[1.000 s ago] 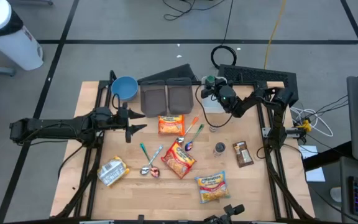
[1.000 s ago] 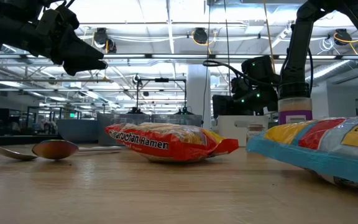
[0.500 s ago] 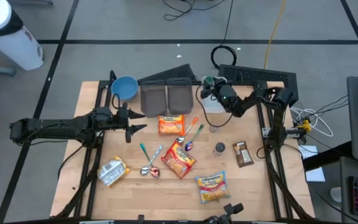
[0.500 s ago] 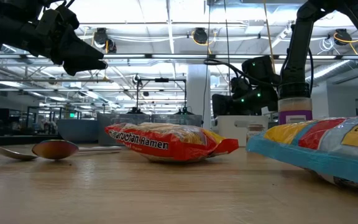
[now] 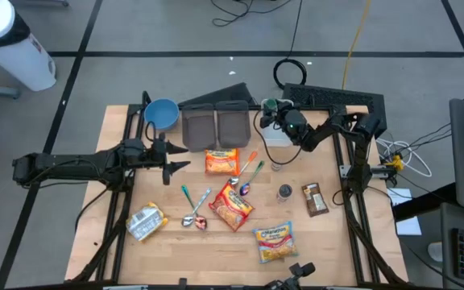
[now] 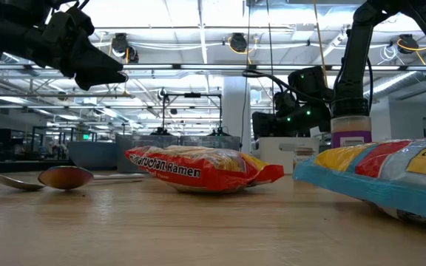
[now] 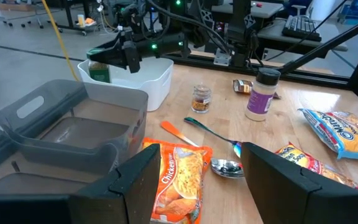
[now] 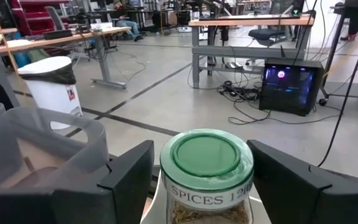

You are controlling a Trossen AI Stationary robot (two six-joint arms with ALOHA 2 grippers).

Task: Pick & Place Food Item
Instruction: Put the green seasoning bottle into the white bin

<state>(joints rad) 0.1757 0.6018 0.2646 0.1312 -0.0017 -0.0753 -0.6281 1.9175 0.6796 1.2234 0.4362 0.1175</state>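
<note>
A spice jar with a green lid (image 8: 206,163) stands upright in the white bin (image 5: 278,138) at the table's far side. My right gripper (image 8: 201,168) is level and open, with one finger on each side of the jar, and I see a thin gap beside one finger. The left wrist view shows the same jar (image 7: 99,70) in front of that gripper (image 7: 127,55). My left gripper (image 5: 170,167) hangs open over the table's left half with nothing between its fingers. An orange chicken ramen packet (image 7: 180,180) lies flat on the table beyond it.
Two grey bins (image 5: 216,125) and a blue bowl (image 5: 162,113) stand at the far side. On the wood lie a red ramen packet (image 5: 232,205), a blue-and-yellow packet (image 5: 275,242), a silver packet (image 5: 146,220), a chocolate bar (image 5: 315,198), small spice jars (image 5: 284,192) and spoons (image 5: 193,211).
</note>
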